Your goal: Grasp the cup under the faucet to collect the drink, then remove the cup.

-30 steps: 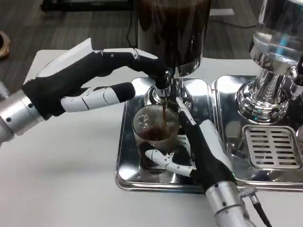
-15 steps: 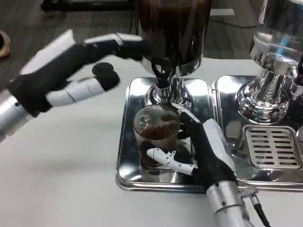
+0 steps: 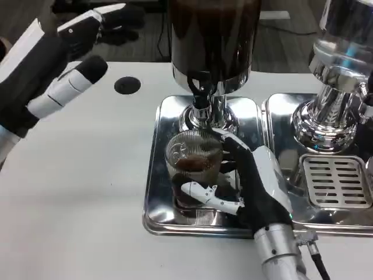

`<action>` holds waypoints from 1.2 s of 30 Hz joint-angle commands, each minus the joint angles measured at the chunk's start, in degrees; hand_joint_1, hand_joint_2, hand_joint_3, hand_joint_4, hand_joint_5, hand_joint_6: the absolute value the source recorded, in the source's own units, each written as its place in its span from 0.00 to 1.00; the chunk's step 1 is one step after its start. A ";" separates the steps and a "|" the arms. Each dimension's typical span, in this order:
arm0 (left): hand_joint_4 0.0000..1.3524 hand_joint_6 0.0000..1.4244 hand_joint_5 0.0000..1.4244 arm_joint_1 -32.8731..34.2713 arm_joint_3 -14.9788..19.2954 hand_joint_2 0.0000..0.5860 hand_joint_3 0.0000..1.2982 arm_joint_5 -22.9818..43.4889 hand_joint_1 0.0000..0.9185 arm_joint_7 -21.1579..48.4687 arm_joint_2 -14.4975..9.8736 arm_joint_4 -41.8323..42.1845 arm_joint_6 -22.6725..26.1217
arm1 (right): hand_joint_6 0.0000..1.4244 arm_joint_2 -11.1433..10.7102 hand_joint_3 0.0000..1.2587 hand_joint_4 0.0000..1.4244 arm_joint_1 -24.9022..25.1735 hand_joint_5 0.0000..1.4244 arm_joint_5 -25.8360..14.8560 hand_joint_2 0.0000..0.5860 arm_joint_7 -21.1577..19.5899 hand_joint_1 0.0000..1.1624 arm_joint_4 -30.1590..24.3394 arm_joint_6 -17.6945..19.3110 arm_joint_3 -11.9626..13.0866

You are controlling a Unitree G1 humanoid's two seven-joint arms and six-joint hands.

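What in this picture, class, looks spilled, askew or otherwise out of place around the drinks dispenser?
Nothing stands out. The cup stands upright on the steel tray under the faucet, partly filled, held by the right robot hand. No spill shows.

One ribbed clear glass cup [image 3: 192, 166] holding dark drink stands on one of two shiny chrome drip trays [image 3: 152, 175] [image 3: 280, 108] that sit side by side on the single white desk [image 3: 76, 192]. Two drink dispensers rise above them, one with a dark tank [image 3: 213, 38] and one faucet [image 3: 200, 96], the other a clear tank on a chrome base [image 3: 326, 116]. Two white-and-black robot hands [image 3: 58, 64] [image 3: 253, 181] are in view, plus one round black hole [image 3: 127, 86] in the desk and one slotted grille [image 3: 335, 181].
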State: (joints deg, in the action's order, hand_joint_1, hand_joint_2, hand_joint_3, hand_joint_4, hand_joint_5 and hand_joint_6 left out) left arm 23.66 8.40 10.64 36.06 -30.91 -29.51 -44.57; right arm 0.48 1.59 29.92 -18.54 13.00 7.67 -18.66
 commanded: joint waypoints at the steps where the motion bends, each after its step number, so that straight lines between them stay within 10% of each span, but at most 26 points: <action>1: 0.17 0.20 0.19 -1.50 0.03 0.16 0.19 -1.13 0.00 -0.28 -0.57 -1.08 -0.05 | 0.37 0.56 0.29 0.30 -0.66 0.37 0.51 0.34 -2.53 0.61 -0.18 0.71 -0.02; 36: 0.17 0.20 0.18 -4.42 -6.82 0.19 0.20 -8.32 0.00 0.82 0.05 -9.10 -0.77 | 0.48 -0.69 0.37 0.38 -3.00 0.47 1.52 0.35 -13.03 0.63 -2.67 5.62 1.87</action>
State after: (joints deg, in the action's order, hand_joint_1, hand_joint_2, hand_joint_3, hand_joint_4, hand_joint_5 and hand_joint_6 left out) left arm 20.23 2.82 3.57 36.25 -31.03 -37.71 -44.16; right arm 0.00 -0.79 31.13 -29.78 13.18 10.87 -17.79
